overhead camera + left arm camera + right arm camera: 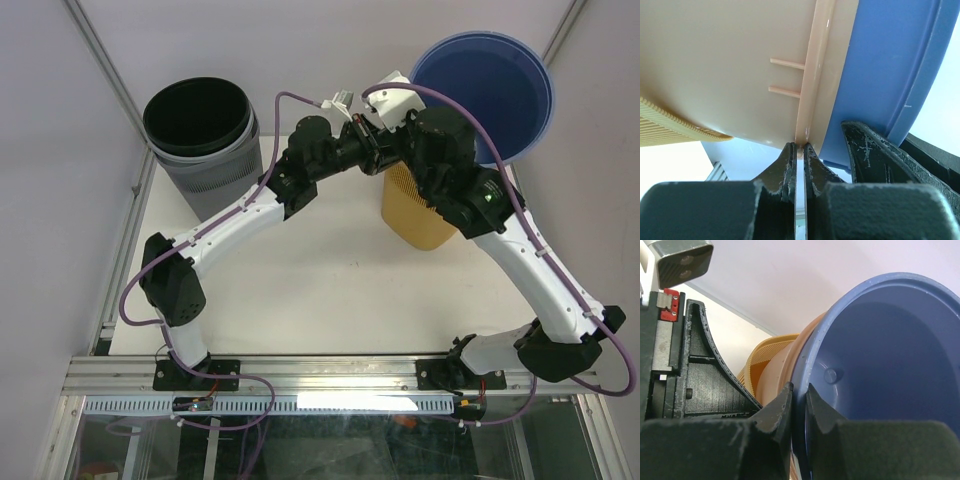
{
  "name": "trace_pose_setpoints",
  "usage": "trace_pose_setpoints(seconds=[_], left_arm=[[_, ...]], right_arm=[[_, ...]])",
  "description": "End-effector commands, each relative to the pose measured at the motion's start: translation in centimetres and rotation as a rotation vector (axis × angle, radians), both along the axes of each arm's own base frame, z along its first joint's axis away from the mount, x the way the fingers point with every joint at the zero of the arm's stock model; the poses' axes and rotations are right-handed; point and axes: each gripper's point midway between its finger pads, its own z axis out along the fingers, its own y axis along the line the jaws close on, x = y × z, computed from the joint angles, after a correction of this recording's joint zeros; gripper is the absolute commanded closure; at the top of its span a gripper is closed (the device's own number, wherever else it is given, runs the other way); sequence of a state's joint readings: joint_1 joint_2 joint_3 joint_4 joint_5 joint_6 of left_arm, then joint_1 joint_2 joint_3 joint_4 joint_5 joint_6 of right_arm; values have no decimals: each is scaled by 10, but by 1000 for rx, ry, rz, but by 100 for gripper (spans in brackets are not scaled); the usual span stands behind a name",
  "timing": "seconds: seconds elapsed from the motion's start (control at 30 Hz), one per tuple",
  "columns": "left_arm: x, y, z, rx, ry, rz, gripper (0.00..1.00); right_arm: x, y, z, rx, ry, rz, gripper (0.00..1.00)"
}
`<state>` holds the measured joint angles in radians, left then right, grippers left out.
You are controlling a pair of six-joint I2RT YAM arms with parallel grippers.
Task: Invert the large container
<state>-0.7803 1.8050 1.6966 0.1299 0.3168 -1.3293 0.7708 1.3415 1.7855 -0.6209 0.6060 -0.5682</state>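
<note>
While the left gripper [800, 148] pinches the rim of the tan bin [715, 60], the right gripper [800, 394] beside it pinches the blue tub [890, 365].

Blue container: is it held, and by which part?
Yes: the right hand pinches the blue container at its rim, one finger inside, one outside.

I logged both arms reaching to the upper centre of the top view, wrists nearly meeting. Left arm [225, 228] ran diagonally from lower left, right arm [530, 265] from lower right. Left gripper [800, 146] was pinched on the tan rim [812, 75]. Right gripper [799, 390] clamped the blue rim [807, 352], jaws a sliver apart.
</note>
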Motion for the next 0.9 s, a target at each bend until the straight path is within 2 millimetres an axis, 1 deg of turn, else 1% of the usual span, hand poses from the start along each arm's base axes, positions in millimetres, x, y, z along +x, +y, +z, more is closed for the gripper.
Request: trace_pose_setpoints(seconds=[0.0, 0.1, 0.27, 0.43, 0.57, 0.67, 0.8, 0.87], left_arm=[[51, 7, -63, 91, 150, 218, 100], [56, 14, -72, 100, 169, 253, 100], [68, 26, -73, 100, 173, 285, 100], [81, 39, -66, 96, 156, 323, 100], [88, 45, -65, 92, 160, 334, 100], [97, 54, -63, 88, 156, 350, 100], [105, 68, -53, 86, 125, 380, 100], [106, 72, -44, 81, 102, 390, 100]], right_arm=[[-53, 33, 93, 198, -227, 277, 100], [-57, 27, 96, 186, -235, 271, 100], [-65, 18, 94, 166, -229, 277, 100], [-75, 13, 87, 159, -209, 307, 100], [-83, 12, 82, 142, -192, 346, 100], [-87, 12, 73, 107, -152, 366, 100], [-87, 7, 57, 52, -107, 350, 100], [-86, 5, 53, 35, -100, 339, 100]])
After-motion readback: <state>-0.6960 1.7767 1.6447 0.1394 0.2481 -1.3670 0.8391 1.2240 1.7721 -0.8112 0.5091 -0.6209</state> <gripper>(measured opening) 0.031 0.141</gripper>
